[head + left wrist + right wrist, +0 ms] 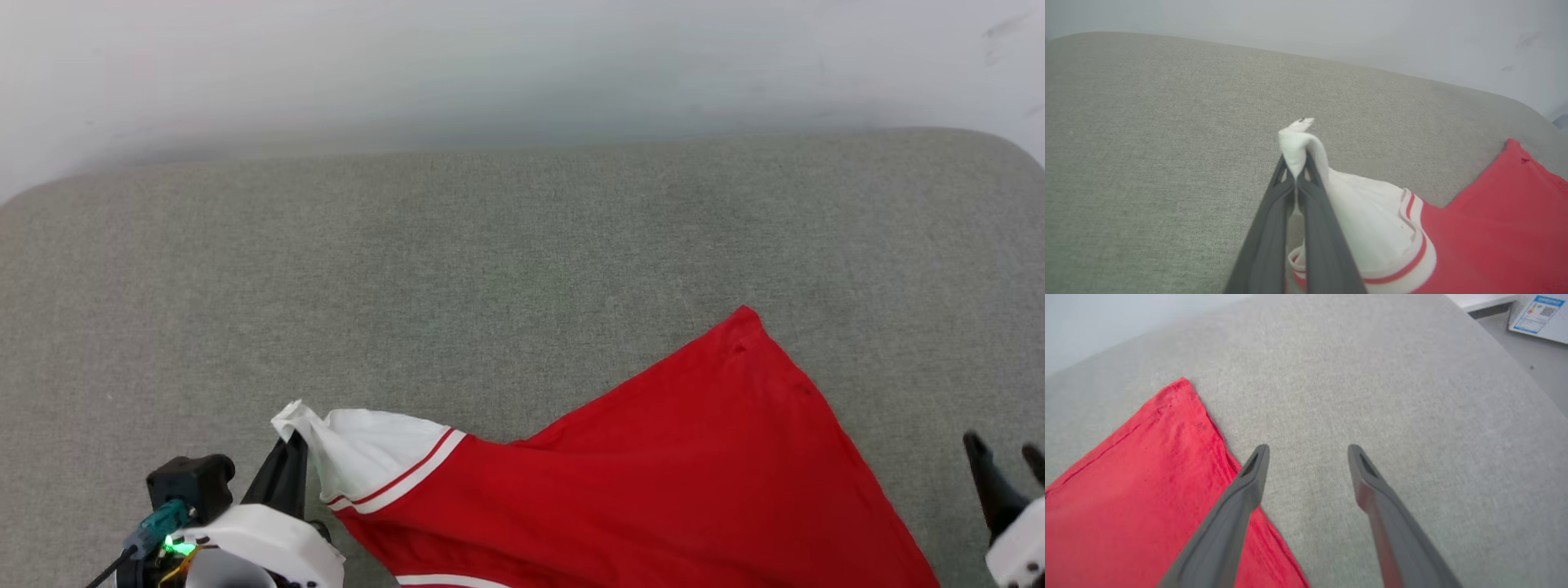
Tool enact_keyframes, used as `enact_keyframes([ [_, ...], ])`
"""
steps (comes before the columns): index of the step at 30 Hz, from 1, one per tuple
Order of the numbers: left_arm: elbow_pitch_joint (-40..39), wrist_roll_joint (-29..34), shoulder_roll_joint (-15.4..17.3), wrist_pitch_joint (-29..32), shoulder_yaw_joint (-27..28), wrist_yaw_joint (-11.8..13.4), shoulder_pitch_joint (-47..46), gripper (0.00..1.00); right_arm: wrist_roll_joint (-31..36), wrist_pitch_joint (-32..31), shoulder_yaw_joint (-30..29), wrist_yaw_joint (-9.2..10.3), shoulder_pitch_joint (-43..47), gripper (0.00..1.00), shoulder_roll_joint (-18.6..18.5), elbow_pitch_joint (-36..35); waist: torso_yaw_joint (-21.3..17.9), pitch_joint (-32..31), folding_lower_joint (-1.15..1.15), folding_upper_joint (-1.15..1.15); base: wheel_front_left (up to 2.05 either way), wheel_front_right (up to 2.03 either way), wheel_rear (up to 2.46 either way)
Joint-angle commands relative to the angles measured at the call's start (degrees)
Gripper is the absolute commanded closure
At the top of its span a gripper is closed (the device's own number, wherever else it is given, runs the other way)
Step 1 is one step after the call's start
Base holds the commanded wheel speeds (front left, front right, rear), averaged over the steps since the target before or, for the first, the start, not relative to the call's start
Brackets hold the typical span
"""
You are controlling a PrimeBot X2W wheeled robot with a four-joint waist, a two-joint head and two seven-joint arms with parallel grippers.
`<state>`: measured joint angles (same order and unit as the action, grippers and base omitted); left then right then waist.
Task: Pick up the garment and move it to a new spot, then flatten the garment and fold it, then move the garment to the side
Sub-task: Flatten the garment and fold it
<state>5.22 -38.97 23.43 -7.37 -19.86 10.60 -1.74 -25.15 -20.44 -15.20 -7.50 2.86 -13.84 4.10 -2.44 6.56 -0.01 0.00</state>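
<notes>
The garment (653, 474) lies on a grey upholstered surface (490, 269) at the near edge of the head view. Its red body spreads flat towards the robot's right, and one pointed red corner (743, 314) reaches farthest away from the robot. The left end effector (290, 445) sits at the lower left of that view, with its dark fingers pressed together on the tip of the white sleeve (367, 457). The left wrist view makes this grip plain. There the two fingers (1274, 228) meet with no gap, a bunched peak of white cloth (1300, 139) pokes out above their tips, and the red-and-white striped trim (1412, 253) curves round the sleeve opening just beside them. The right end effector (1004, 457) shows at the lower right of the head view as two dark tips, apart from the cloth. The right wrist view shows its jaws spread wide with nothing between them and bare grey fabric under the gap. The finger on that view's left (1237, 506) crosses over the garment's red edge, but whether it touches the cloth cannot be told. That view also takes in the rounded end of the surface, a strip of grey floor (1531, 363) and a white card with a blue label (1541, 314). A pale wall (490, 65) runs behind the surface.
</notes>
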Motion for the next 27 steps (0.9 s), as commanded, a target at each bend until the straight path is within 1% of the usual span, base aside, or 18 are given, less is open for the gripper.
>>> enact_keyframes([
  [1, -0.2, 0.3, 0.3, 0.1, 0.0, -0.1, -0.9, 1.00, 0.0, 0.9, 0.2, 0.03, -1.2, 0.00, -0.1, 0.3, 0.2, 0.3, 0.01, 0.00, 0.00, 0.00, 0.00],
  [2, -0.7, 0.5, 0.3, 0.1, -0.1, -0.1, -1.4, 1.00, -0.7, 2.6, 0.9, 0.02, -2.7, 0.00, -0.4, 1.0, 0.4, 0.7, 0.01, 0.00, 0.00, 0.00, 0.00],
  [4, -1.4, 0.8, 0.3, 0.3, -0.4, -0.1, -2.5, 1.00, -1.5, 4.0, 1.9, 0.02, -5.7, 0.00, -1.2, 2.7, 0.9, 1.8, 0.01, 0.00, 0.00, 0.00, 0.00],
  [7, -2.6, 1.5, -0.1, 0.2, -0.9, -0.4, -4.8, 1.00, -3.4, 2.6, 4.5, 0.02, -10.8, 0.00, -3.5, 5.0, 2.2, 4.2, 0.01, 0.00, 0.00, 0.00, 0.00],
  [10, -3.4, 2.2, -0.7, 0.0, -1.5, -0.7, -7.1, 1.00, -5.0, -3.1, 8.1, 0.02, -16.0, 0.00, -6.6, 6.3, 3.8, 6.8, 0.01, 0.00, 0.00, 0.00, 0.00],
  [14, -4.3, 3.2, -2.0, -0.3, -3.0, -1.2, -10.2, 1.00, -7.1, -14.8, 12.5, 0.02, -22.0, 0.00, -11.0, 5.8, 6.3, 10.2, 0.01, 0.00, 0.00, 0.00, 0.00],
  [17, -4.1, 3.6, -2.7, -1.0, -3.6, -1.9, -12.1, 1.00, -7.5, -23.5, 14.7, 0.02, -25.7, 0.00, -12.6, 5.3, 7.8, 12.3, 0.01, 0.00, 0.00, 0.00, 0.00],
  [19, -4.0, 3.9, -3.3, -1.4, -4.1, -2.3, -13.0, 1.00, -8.5, -28.7, 16.0, 0.02, -27.8, 0.00, -12.1, 5.2, 8.7, 13.4, 0.01, 0.00, 0.00, 0.00, 0.00],
  [21, -3.8, 4.1, -3.8, -1.8, -4.6, -2.5, -14.2, 1.00, -8.1, -32.3, 17.5, 0.03, -29.6, 0.00, -12.5, 5.1, 9.6, 14.7, 0.01, 0.00, 0.00, 0.00, 0.00],
  [24, -3.5, 4.4, -4.5, -2.4, -5.0, -2.9, -15.4, 1.00, -7.7, -35.4, 19.6, 0.02, -31.5, 0.00, -12.4, 6.8, 10.5, 16.4, 0.01, 0.00, 0.00, 0.00, 0.00],
  [27, -2.9, 4.5, -5.1, -2.8, -5.5, -3.4, -16.4, 1.00, -8.3, -37.3, 21.7, 0.02, -31.7, 0.00, -11.5, 9.7, 11.3, 17.4, 0.01, 0.00, 0.00, 0.00, 0.00],
])
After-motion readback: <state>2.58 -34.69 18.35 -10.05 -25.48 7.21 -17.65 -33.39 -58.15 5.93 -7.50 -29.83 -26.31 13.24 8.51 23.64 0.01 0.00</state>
